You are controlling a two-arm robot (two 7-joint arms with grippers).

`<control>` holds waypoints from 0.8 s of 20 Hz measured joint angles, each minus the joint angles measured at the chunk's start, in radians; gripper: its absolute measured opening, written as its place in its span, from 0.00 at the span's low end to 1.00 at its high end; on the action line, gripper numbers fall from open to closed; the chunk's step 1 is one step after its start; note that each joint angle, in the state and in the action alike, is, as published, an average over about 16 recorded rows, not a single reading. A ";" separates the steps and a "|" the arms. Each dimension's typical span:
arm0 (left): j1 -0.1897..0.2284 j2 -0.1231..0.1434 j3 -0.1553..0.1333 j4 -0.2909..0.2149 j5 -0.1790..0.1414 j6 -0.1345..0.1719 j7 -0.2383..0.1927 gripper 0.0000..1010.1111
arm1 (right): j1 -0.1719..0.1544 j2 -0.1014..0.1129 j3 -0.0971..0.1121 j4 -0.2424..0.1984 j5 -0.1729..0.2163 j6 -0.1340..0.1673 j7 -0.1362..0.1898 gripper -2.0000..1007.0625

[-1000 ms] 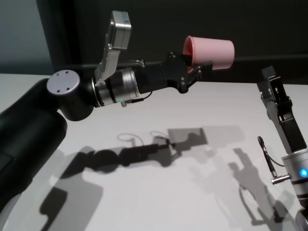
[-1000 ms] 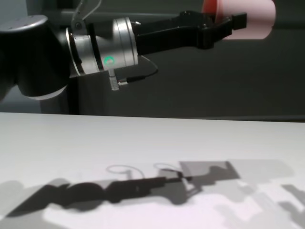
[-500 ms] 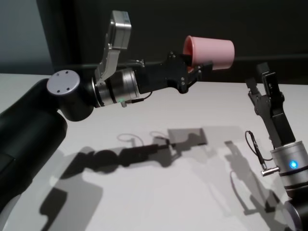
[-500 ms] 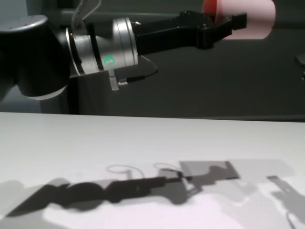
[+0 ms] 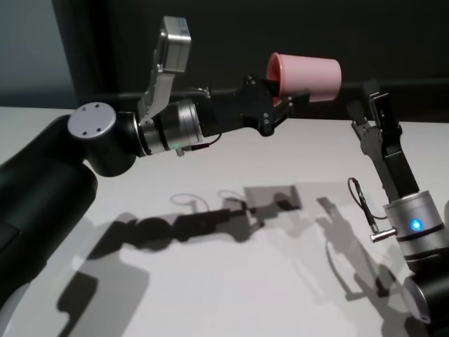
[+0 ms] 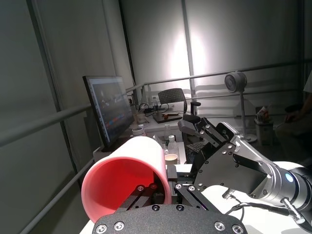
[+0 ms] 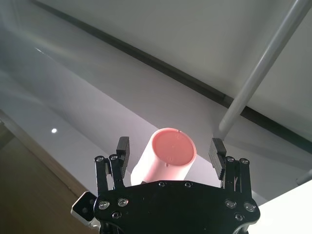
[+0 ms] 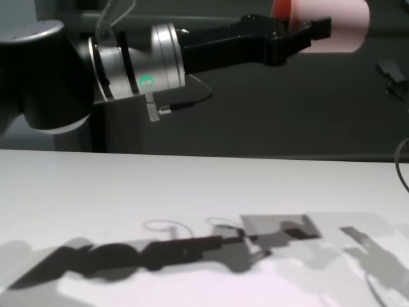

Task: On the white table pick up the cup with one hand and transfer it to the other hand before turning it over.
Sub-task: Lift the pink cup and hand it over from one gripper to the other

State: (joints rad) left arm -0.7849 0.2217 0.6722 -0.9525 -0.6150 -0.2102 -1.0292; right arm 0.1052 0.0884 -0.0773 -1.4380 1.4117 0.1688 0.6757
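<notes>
Cup: the pink cup (image 5: pixel 306 77) is lying sideways, high above the white table (image 5: pixel 231 168).
Left gripper (image 5: pixel 284 100): clamping the cup's rim.
Right gripper (image 7: pixel 170 151): spread wide, facing the base.
Handover: best seating both fingers around the body before releasing.

Plain pink cup (image 5: pixel 309 77), redder inside; matte white table (image 5: pixel 231 281) with grey shadows; black left gripper (image 5: pixel 280 105) and right gripper (image 5: pixel 370 112).

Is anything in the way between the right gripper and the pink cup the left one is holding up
Nothing visible. The left gripper holds the cup sideways by its rim, above the table. The open right gripper faces the cup's base, with only empty air between them.
</notes>
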 joint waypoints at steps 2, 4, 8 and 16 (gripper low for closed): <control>0.000 0.000 0.000 0.000 0.000 0.000 0.000 0.05 | 0.012 0.001 -0.007 0.010 0.000 -0.005 0.004 0.99; 0.000 0.000 0.000 0.000 0.000 0.000 0.000 0.05 | 0.023 0.001 -0.013 0.020 0.002 -0.009 0.009 0.99; 0.000 0.000 0.000 0.000 0.000 0.000 0.000 0.05 | 0.045 0.000 -0.025 0.043 0.010 -0.014 0.018 0.99; 0.000 0.000 0.000 0.000 0.000 0.000 0.000 0.05 | 0.096 -0.007 -0.054 0.102 0.029 -0.022 0.032 0.99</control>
State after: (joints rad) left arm -0.7849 0.2217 0.6722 -0.9525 -0.6150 -0.2102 -1.0292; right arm 0.2016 0.0818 -0.1313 -1.3359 1.4409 0.1464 0.7074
